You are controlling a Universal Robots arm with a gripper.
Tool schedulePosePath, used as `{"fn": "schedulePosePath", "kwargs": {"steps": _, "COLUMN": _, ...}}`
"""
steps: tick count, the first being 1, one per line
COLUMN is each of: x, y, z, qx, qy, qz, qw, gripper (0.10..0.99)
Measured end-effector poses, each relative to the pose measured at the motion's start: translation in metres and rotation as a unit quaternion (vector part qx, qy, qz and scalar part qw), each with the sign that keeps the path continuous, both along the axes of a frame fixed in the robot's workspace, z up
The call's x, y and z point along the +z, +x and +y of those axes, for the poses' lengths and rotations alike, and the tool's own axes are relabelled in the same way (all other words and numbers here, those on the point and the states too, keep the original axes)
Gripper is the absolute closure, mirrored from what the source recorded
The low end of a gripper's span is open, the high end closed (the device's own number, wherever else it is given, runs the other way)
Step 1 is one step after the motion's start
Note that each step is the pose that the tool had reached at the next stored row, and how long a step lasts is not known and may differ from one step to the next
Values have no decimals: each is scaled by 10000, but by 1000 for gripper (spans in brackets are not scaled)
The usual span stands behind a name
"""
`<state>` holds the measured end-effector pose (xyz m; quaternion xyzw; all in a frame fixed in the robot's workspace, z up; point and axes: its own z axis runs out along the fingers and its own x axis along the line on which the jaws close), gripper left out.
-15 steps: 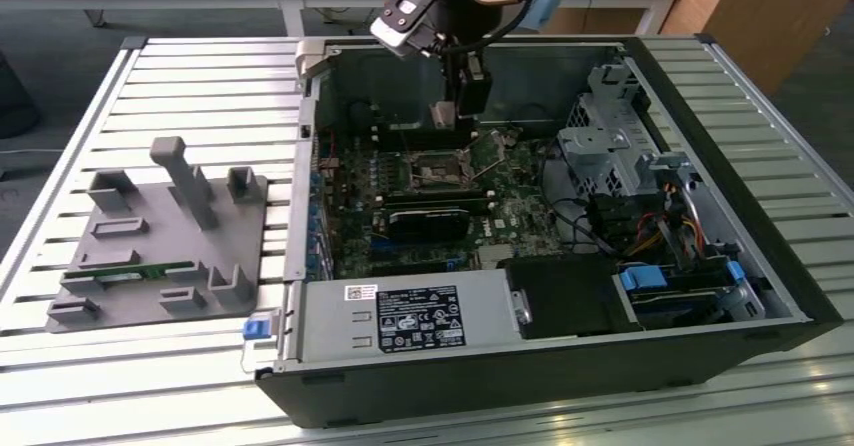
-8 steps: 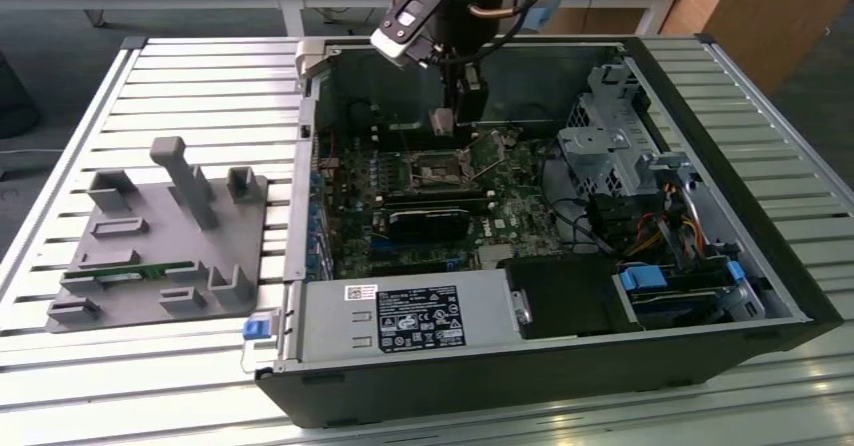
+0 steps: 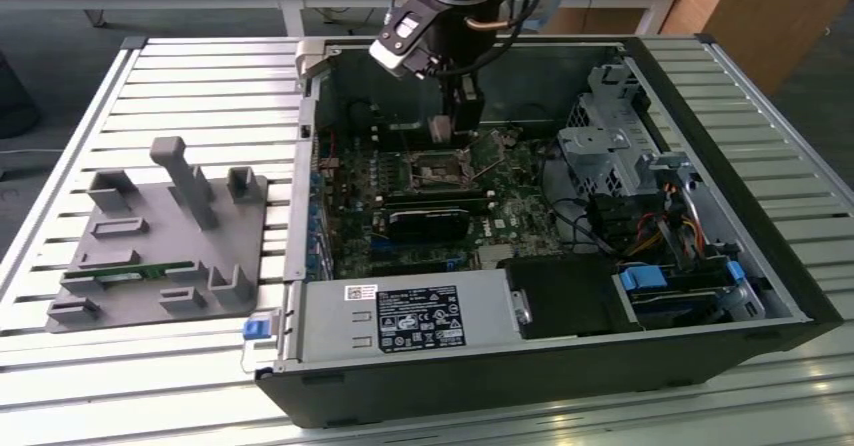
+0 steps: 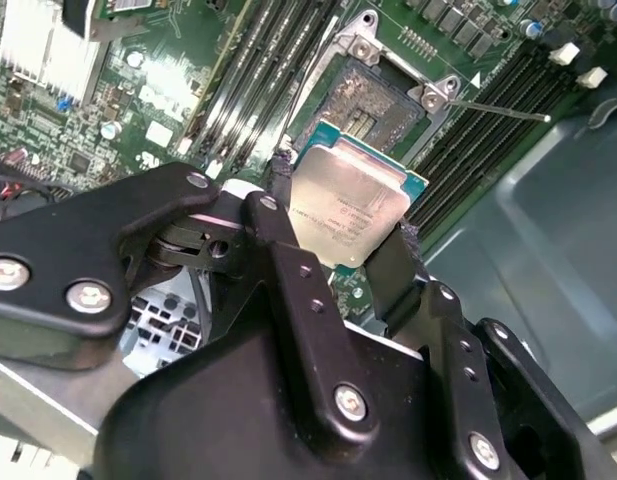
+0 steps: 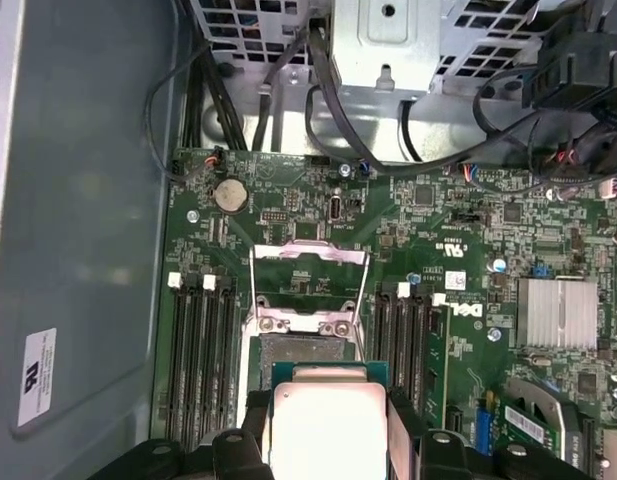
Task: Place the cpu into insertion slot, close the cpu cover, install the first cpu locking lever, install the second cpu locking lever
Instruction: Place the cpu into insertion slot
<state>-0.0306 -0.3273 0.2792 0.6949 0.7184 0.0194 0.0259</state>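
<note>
In both wrist views my gripper [image 4: 343, 207] [image 5: 328, 418] is shut on the cpu [image 4: 356, 192] [image 5: 323, 432], a square chip with a silvery-beige top, held by two opposite edges. It hangs just above the insertion slot [image 4: 376, 100] [image 5: 300, 350], partly overlapping one side of it. The slot's dark centre is bare. The cpu cover [image 5: 308, 256] stands swung open on the far side of the slot. A thin locking lever [image 4: 500, 109] sticks out beside the slot. In the exterior view the gripper [image 3: 451, 131] hovers inside the computer case over the slot [image 3: 438, 173].
Black memory slots [image 5: 203, 350] flank the socket on both sides. A long black card [image 3: 427, 221], a power supply [image 3: 400, 318] and a drive cage [image 3: 614, 146] sit inside the case. A grey fixture tray [image 3: 160, 236] lies on the slatted table at the exterior view's left.
</note>
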Motion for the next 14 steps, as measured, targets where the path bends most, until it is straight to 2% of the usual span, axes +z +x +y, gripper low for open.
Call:
{"fn": "schedulePosePath", "kwargs": {"steps": 7, "x": -128, "y": -6, "z": 40, "qx": -1, "qy": -14, "qz": 0, "qw": 10000, "gripper": 545}}
{"fn": "schedulePosePath", "kwargs": {"steps": 14, "x": -255, "y": -53, "z": 47, "qx": -2, "qy": -16, "qz": 0, "qw": 10000, "gripper": 545}}
